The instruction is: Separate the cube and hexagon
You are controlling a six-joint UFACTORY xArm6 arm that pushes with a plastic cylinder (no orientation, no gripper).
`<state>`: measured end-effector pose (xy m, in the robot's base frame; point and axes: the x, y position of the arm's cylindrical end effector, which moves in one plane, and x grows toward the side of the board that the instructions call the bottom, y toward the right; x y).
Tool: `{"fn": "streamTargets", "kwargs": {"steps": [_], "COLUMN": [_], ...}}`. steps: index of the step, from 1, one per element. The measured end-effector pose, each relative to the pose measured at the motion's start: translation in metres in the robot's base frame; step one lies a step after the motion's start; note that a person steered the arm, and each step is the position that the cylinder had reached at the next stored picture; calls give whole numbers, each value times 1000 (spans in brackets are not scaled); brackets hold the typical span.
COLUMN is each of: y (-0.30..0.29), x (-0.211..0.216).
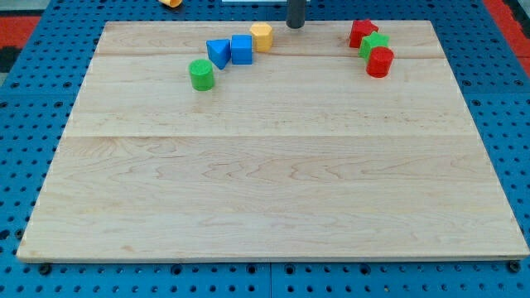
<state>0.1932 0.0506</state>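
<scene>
Standing at the view's top edge of the pale wooden board (273,165), my tip (295,26) is just right of the yellow hexagon block (262,36), apart from it and holding nothing. The blue cube block (241,49) touches the hexagon's lower left. A blue triangular block (219,53) adjoins the cube; a green cylinder block (201,74) sits near.

Blue cube (241,49) touches yellow hexagon (262,36) near the view's top
</scene>
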Motion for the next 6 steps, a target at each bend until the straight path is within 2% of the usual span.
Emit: {"fn": "streamTargets", "kwargs": {"steps": [2,3,4,5,6], "y": [-26,-80,-159,-177,-110], "x": [0,-1,-1,23,54]}}
